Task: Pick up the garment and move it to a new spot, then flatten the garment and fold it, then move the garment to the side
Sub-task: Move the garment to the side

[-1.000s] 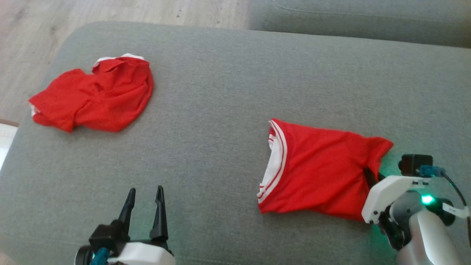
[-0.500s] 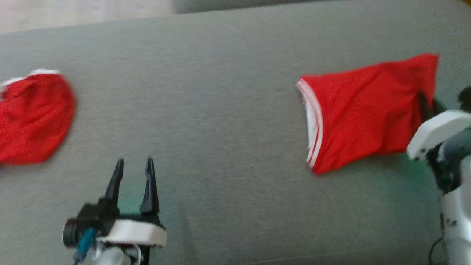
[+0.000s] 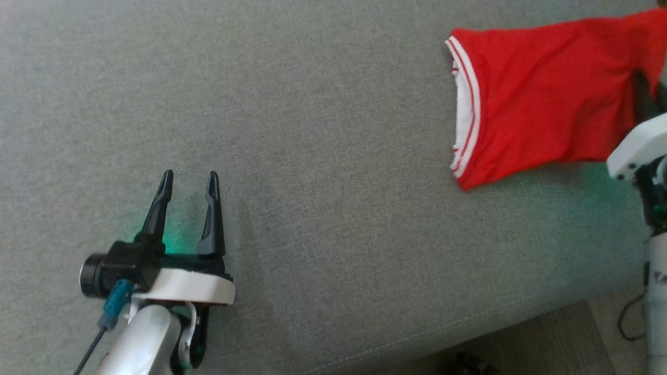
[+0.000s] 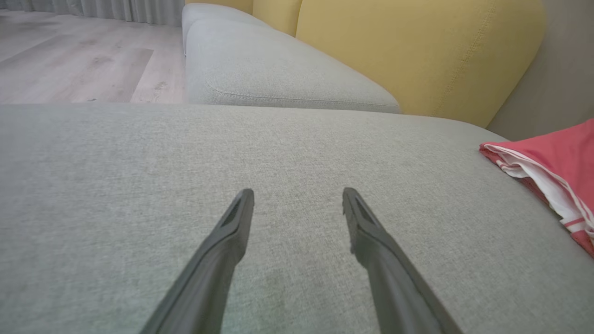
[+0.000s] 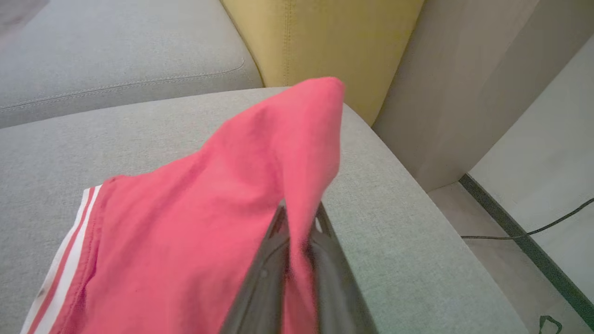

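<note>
The garment (image 3: pixel 542 99) is a red shirt with a white, red-striped hem, lying at the upper right of the grey cushion in the head view. My right gripper (image 3: pixel 641 91) is shut on its right corner, and the dark fingers are partly buried in the cloth. In the right wrist view the garment (image 5: pixel 222 208) drapes over the pinched fingers (image 5: pixel 334 278) of the right gripper (image 5: pixel 299 222), with the held corner raised off the cushion. My left gripper (image 3: pixel 189 177) stands open and empty over bare cushion at the lower left. From the left wrist, the left gripper (image 4: pixel 298 197) has the garment's hem (image 4: pixel 561 157) far to its right.
The grey cushion (image 3: pixel 323 156) ends in a front edge at the lower right, with floor (image 3: pixel 547 338) and a cable (image 3: pixel 628 323) beyond. A yellow backrest (image 4: pixel 417 51) and a second grey seat (image 4: pixel 278 69) lie behind. Right of the cushion's end are a wall and floor cable (image 5: pixel 533 229).
The head view has swung, and a second red garment at the left has left the picture. My right gripper has carried the held garment farther right, away from the left gripper, which stays open.
</note>
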Robot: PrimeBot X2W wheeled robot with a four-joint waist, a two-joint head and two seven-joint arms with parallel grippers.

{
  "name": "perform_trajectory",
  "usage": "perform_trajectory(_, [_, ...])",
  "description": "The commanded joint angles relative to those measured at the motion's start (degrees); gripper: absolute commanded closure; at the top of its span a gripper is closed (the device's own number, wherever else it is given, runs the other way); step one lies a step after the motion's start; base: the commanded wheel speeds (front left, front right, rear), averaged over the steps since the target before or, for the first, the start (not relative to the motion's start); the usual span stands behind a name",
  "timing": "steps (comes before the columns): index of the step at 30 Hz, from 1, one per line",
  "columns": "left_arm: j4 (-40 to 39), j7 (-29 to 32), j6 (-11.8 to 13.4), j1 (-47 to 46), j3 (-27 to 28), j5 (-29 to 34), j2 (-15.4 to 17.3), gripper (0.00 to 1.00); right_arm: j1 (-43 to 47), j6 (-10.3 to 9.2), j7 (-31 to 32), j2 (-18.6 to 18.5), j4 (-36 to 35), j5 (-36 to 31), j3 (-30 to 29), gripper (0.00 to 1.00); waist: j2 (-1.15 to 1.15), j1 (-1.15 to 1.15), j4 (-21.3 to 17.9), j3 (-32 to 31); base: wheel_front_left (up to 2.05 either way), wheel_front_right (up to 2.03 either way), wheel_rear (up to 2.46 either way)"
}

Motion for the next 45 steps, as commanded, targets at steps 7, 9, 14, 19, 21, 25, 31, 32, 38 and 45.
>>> perform_trajectory(7, [-2.57,0.13,0.38,-2.17,1.47,0.87,1.61,0.00,-7.54,0.21,-0.11,-3.71,0.02,-1.83,-0.59,1.00,0.00,-0.01,3.41,1.53,0.00,0.00,0.00])
perform_trajectory(9, [-2.99,0.27,0.50,-2.15,1.47,0.80,1.80,0.00,-10.03,0.21,0.84,-6.03,2.29,-3.12,-2.40,1.00,0.00,-0.01,5.32,1.79,0.00,0.00,0.00])
perform_trajectory(14, [-3.65,0.44,0.84,-1.67,1.33,0.80,2.09,0.00,-12.32,0.21,1.92,-9.85,5.71,-5.87,-5.47,1.00,0.00,-0.01,8.03,2.23,0.00,0.00,0.00])
perform_trajectory(19, [-4.17,0.57,0.85,-1.56,1.49,0.53,2.49,0.00,-13.56,0.21,0.44,-11.86,7.66,-8.27,-8.32,0.70,0.00,-0.01,9.30,2.73,0.00,0.00,0.00])
perform_trajectory(21, [-4.26,0.58,0.89,-1.55,1.45,0.49,2.58,0.00,-14.02,0.21,-1.38,-11.99,8.56,-9.57,-9.35,0.00,0.00,-0.01,9.58,2.81,0.00,0.00,0.00])
perform_trajectory(25, [-4.05,0.57,1.07,-1.49,1.41,0.35,2.60,0.00,-15.03,0.21,-4.38,-10.17,10.14,-9.71,-10.70,0.00,0.00,-0.01,9.62,2.35,0.00,0.00,0.00])
perform_trajectory(31, [-3.44,0.31,1.17,-0.98,1.44,-0.14,2.44,0.00,-15.00,0.21,-5.78,-6.94,9.26,-6.61,-5.66,0.00,0.00,-0.01,9.05,-0.18,0.00,0.00,0.00])
perform_trajectory(32, [-3.26,0.26,1.14,-0.88,1.47,-0.29,2.40,0.00,-14.81,0.21,-5.93,-6.62,8.83,-5.92,-4.53,0.00,0.00,-0.01,9.04,-0.78,0.00,0.00,0.00])
perform_trajectory(38, [-1.65,-0.34,0.95,0.32,1.90,-1.50,1.71,0.00,-11.18,0.21,-7.43,-4.67,5.54,-2.68,3.07,0.00,0.00,-0.01,9.81,-6.14,0.00,0.00,0.00])
perform_trajectory(45, [0.54,-0.94,1.04,4.41,3.31,-4.28,0.59,0.00,-2.75,0.21,-10.58,-0.99,2.51,-1.05,9.62,0.00,0.00,-0.01,12.20,-13.94,0.00,0.00,0.00])
